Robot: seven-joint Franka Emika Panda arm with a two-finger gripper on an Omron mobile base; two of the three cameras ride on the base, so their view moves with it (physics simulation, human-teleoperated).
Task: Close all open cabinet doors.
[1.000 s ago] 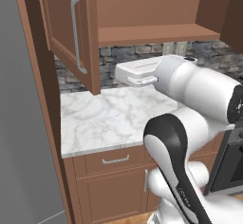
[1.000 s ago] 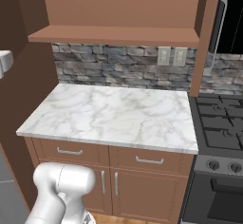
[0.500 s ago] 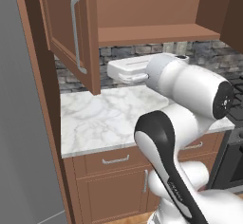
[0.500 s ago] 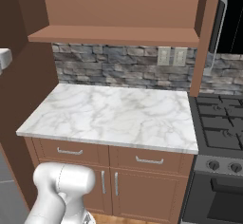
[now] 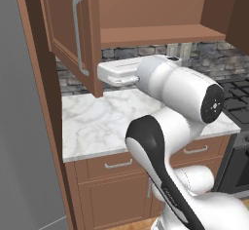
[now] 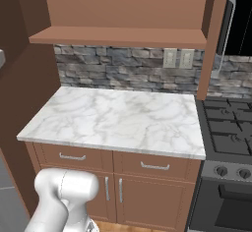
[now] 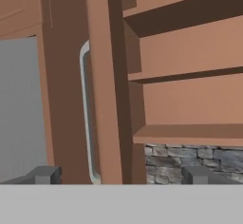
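Marble counter [image 6: 118,118] runs across the front of this kitchen, with base cabinets [image 6: 118,187] under it and a gas stove [image 6: 229,137] to the right. Closest to the hand camera, the gripper [image 7: 121,174] has its two finger tips [image 7: 45,174] spread wide with nothing between them — the left cabinet door [image 5: 70,29] stands edge-on just ahead, between the tips. That door is swung open, sticking out over the counter's left end, silver bar handle [image 5: 77,34] facing outward. The hand sits just beside its lower corner. Past it, the open cabinet shelves [image 7: 190,133] are bare — stone backsplash [image 6: 128,71] with two outlets [image 6: 178,58] behind. Another open door [image 6: 216,34] hangs at the right.
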